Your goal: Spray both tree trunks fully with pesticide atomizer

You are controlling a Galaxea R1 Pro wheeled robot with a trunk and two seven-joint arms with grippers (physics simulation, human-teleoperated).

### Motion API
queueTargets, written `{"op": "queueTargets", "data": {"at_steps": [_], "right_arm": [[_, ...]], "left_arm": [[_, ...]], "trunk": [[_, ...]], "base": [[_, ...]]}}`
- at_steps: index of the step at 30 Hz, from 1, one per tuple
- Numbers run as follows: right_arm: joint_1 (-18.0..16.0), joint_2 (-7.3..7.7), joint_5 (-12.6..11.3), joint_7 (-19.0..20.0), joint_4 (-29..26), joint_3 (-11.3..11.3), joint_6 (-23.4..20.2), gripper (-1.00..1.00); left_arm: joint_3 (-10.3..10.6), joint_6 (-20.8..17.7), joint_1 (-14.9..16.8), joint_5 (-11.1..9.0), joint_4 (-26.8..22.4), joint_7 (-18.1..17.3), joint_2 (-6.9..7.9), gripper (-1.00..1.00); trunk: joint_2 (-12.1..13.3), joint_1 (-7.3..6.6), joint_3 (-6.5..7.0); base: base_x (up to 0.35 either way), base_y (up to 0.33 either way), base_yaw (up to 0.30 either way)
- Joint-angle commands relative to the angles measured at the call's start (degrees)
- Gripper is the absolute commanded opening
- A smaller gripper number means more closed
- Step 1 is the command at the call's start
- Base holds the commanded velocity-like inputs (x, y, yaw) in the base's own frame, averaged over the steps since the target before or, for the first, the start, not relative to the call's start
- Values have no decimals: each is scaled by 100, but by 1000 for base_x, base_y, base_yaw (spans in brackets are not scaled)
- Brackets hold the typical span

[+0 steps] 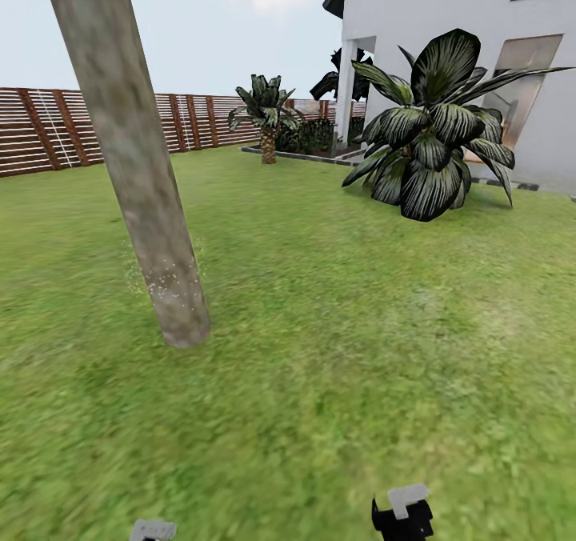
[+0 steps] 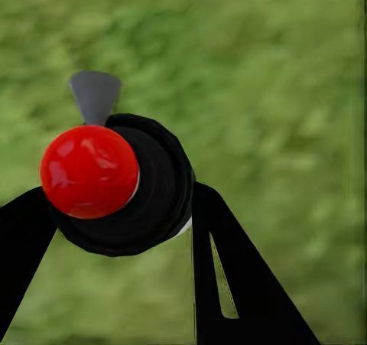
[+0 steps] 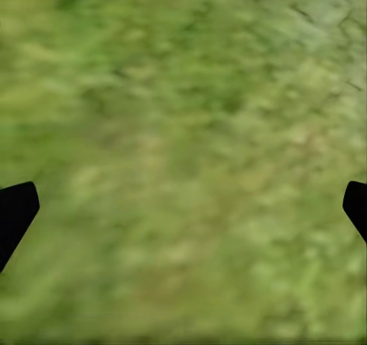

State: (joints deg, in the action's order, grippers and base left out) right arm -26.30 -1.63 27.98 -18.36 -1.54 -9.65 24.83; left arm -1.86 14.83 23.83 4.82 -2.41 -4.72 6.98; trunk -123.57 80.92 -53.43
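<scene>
One trunk (image 1: pixel 128 153) stands close ahead on the left, leaning, with pale specks low on its bark that may be spray. The atomizer (image 2: pixel 126 184) sits in the left gripper (image 2: pixel 115 222), whose black fingers (image 2: pixel 245 276) pinch its round dark body from either side, red cap toward the camera and grey nozzle (image 2: pixel 95 95) poking out beyond over grass. It looks small, rigid and light, probably smooth plastic, so the hold belongs on the body's widest part, leaving the nozzle free; a loose squeeze could let it twist. The right gripper (image 3: pixel 183 207) is spread wide with nothing between its tips (image 3: pixel 15 211). Open lawn (image 1: pixel 344 349) gives room all round; the palm (image 1: pixel 432 137), house (image 1: pixel 448 29) and fence (image 1: pixel 48 129) stand well apart.
</scene>
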Motion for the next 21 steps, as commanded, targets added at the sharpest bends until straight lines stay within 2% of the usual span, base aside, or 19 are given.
{"op": "queueTargets", "data": {"at_steps": [1, 4, 6, 11, 12, 15, 17, 21], "right_arm": [[-1, -8, 60, -27, 5, -49, 13, 100], [6, -114, 68, -22, 7, -54, 13, 100], [10, -124, 68, -25, 5, -54, 13, 100], [10, -134, 15, -36, 1, -67, 14, 100], [9, -131, -45, -36, 1, -68, 14, 100], [11, -134, -530, -29, 4, -64, 13, 100], [10, -135, -736, -28, 5, -63, 13, 100], [11, -136, -901, -28, 5, -60, 13, 100]], "left_arm": [[-26, 29, 1, 47, 4, -22, -4, -100], [-34, 42, -1, -10, 7, -26, -5, -100], [-46, 34, -1, -21, 8, -16, -2, -100], [-60, 39, -12, -217, 20, 2, 0, -100], [-60, 42, -14, -230, 21, 2, -1, -100], [-58, 46, -12, -249, 21, -8, -6, -100], [-58, 47, -14, -252, 21, -10, -6, -100], [-60, 45, -16, -253, 22, -5, -4, -100]], "trunk": [[-2, -1, -5], [-2, -1, -6], [-2, -1, -6], [-2, -1, 5], [-2, -1, 6], [-2, -1, 7], [-2, -1, 7], [-2, -1, 8]], "base": [[0, 0, 0], [0, 0, 0], [0, 0, 0], [0, 0, -235], [0, 0, -289], [-77, 20, -296], [-210, 131, -299], [-260, 196, -300]]}}
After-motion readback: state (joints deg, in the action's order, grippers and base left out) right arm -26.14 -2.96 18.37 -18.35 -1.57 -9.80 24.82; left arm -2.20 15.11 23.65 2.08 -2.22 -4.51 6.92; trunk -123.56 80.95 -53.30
